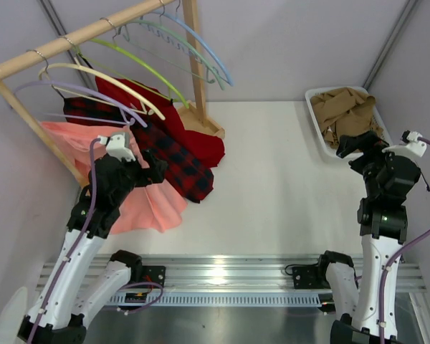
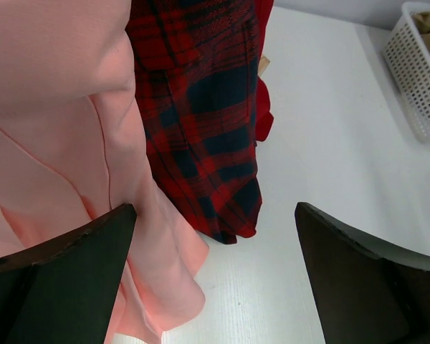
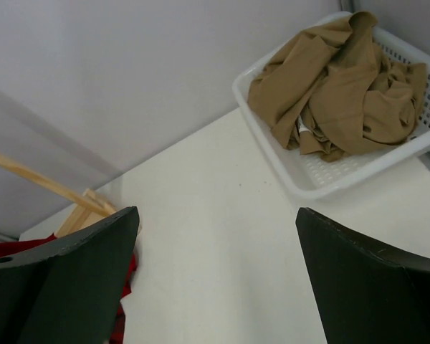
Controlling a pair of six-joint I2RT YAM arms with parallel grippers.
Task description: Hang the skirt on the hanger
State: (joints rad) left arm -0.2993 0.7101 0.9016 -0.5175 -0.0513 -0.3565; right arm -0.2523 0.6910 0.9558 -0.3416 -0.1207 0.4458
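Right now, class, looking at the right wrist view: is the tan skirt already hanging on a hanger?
No: the tan skirt lies crumpled in a heap inside the white basket, with no hanger on it.

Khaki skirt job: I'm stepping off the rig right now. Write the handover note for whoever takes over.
Claws: the left claw is open and empty, close to the hanging plaid skirt and pink skirt. The right claw is open and empty over the table, short of the white basket.
Things: the khaki skirt lies crumpled in the white basket at the table's far right. The sage-green hanger hangs bare on the wooden rail.
Done: nothing yet; neither is held.
Left: lift the khaki skirt out and fit it on the sage-green hanger.
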